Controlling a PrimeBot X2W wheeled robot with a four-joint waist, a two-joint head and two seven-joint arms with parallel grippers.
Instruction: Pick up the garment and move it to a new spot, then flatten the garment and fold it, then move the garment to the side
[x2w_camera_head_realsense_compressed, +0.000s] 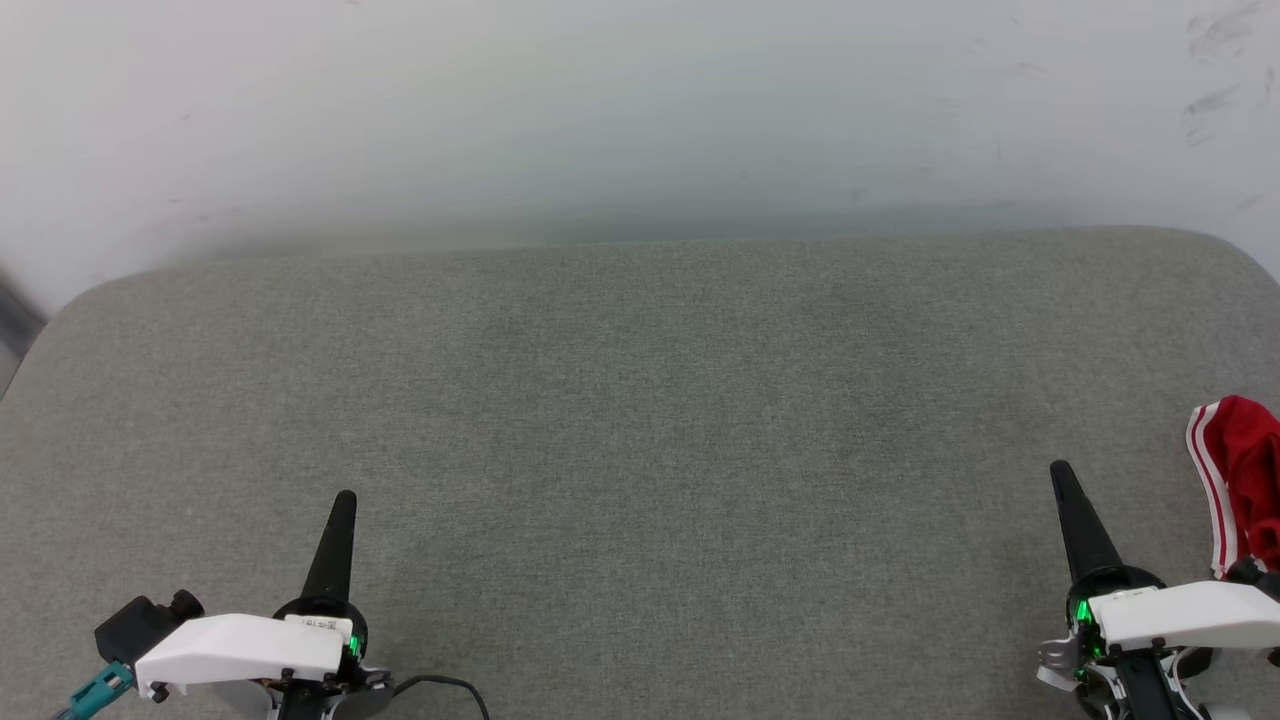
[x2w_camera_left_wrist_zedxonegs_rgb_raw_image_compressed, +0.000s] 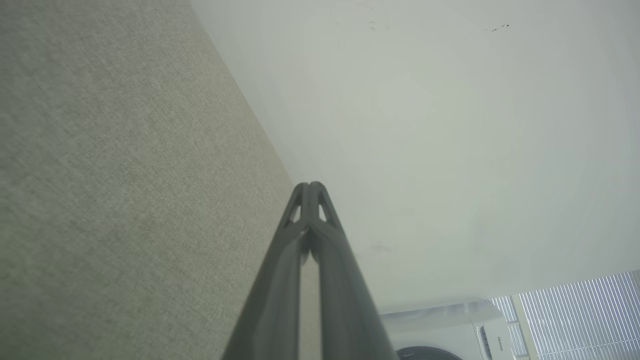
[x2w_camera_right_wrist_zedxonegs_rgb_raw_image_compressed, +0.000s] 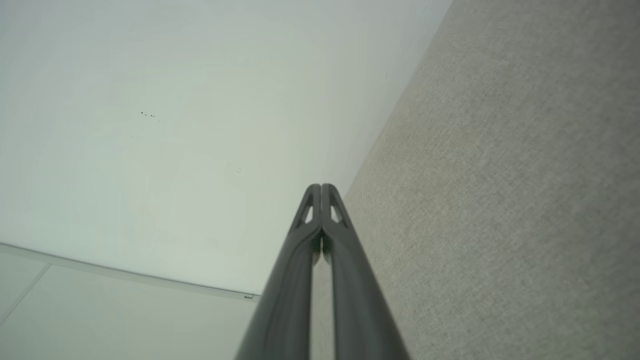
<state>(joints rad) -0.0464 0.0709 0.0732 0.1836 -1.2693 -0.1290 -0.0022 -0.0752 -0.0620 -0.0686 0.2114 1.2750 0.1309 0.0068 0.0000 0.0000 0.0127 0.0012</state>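
The red jersey garment with red-and-white striped trim (x2w_camera_head_realsense_compressed: 1245, 460) is seen bunched at the right edge of the grey-green woven cushion (x2w_camera_head_realsense_compressed: 640, 400), just beside the right gripper (x2w_camera_head_realsense_compressed: 1060, 472), whose dark fingers, like the left gripper's (x2w_camera_head_realsense_compressed: 345, 498), are pressed together on nothing, apparently parked at rest.

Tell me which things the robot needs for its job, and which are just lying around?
For the job: red garment, left end effector, right end effector, grey padded surface.
Just lying about: washing machine, window blinds.
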